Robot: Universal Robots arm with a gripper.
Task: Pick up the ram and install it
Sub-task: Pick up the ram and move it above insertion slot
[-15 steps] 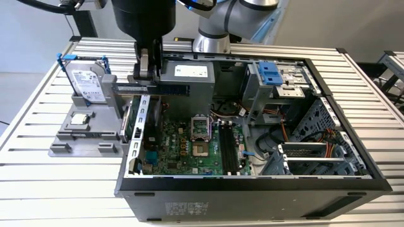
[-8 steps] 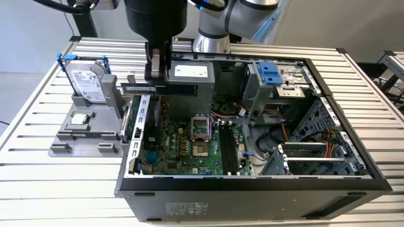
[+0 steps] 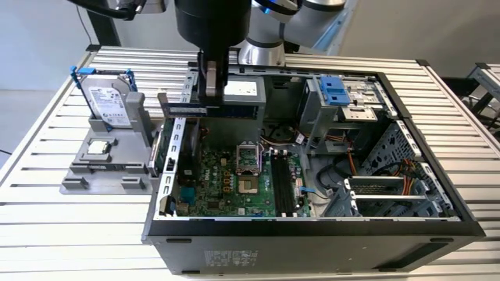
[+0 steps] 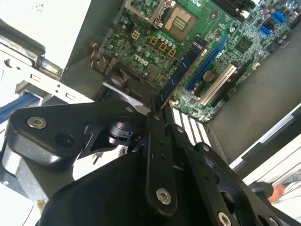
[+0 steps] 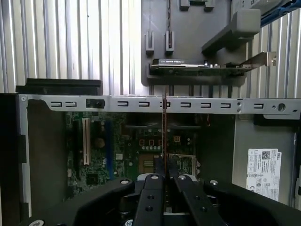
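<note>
Exterior view, bottom of frame: slatted table [image 3: 62, 234], with an open computer case [image 3: 312, 231] lying on its side, its dark wall nearest. Inside the case, the green motherboard [image 3: 222, 187] sits lower centre. The CPU socket [image 3: 248, 167] is mid-board, with the long black slots [image 3: 283, 187] just to its right.

Above the case's far left corner, upper centre of frame, the gripper [image 3: 209, 100] hangs off the dark arm [image 3: 211, 23] – pinched on the ram [image 3: 186, 109]. The ram is held level in the air, clear of the board, not yet in a slot.

In both wrist views the fingers [image 5: 151, 188] are pressed flat against the stick. The ram [image 5: 164, 122] shows edge-on (a thin line) in the first wrist view. In the second wrist view the ram [image 4: 181, 70] juts out over the motherboard.

Further left, mid-frame, a grey fixture [image 3: 102, 170] stands on the table – the silver hard drive [image 3: 105, 99] in its blue frame is upright in it, well apart from the gripper.
</note>
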